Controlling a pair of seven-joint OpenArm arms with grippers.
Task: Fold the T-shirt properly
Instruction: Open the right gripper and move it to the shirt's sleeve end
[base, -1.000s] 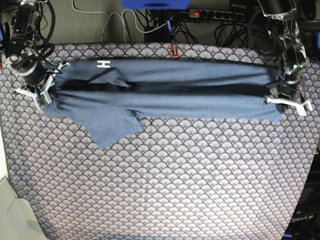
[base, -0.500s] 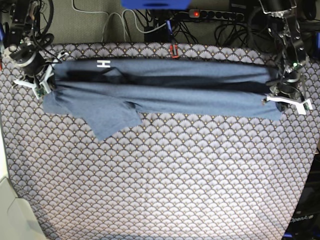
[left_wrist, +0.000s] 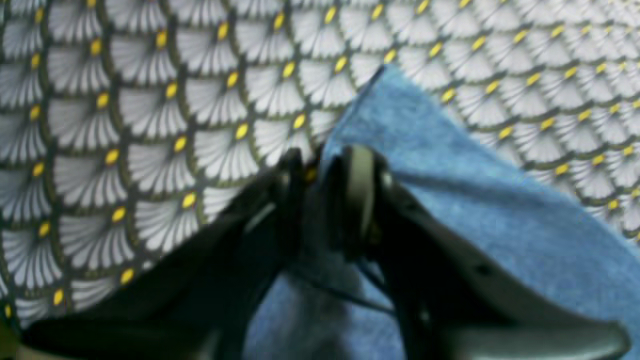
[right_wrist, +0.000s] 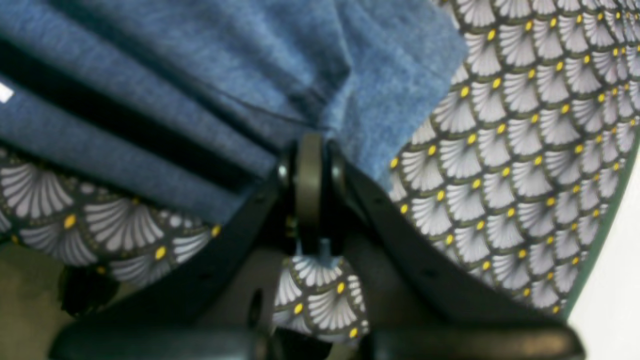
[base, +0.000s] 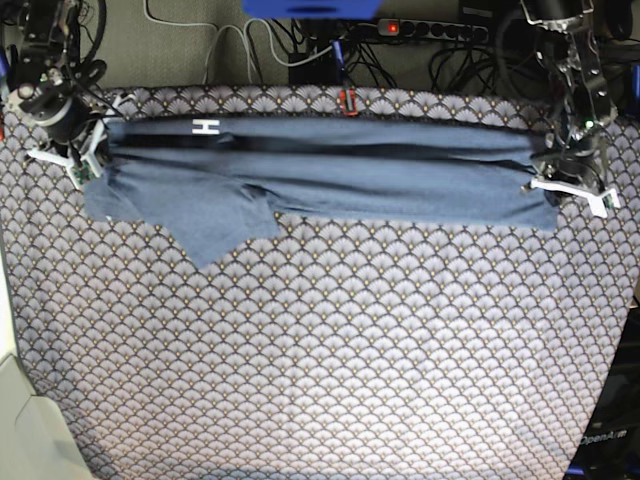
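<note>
Grey scallop-patterned cloth with small yellow dots is covering the bench (base: 330, 370), and it is taking up nearly all of the base view. Across the far part of it the slate-blue T-shirt (base: 330, 180) is lying stretched out in a long folded band from side to side, with dark creases running along its length and a white letter H showing near its far edge towards that view's left. One sleeve is spreading out of the band onto the cloth towards the near side on that same left end. The right hand (right_wrist: 310, 165) is sitting at that end of the T-shirt, its fingers pressed together with no gap, and bunched blue fabric is gathering right at their tips, so it is pinching the shirt's edge there. The left hand (left_wrist: 325, 195) is sitting at the opposite end, on the base view's right, with its fingers a narrow way apart; a corner of the blue fabric is lying against the right-hand finger and under the hand, but whether the cloth is gripped is not clear from the blurred wrist view.
</note>
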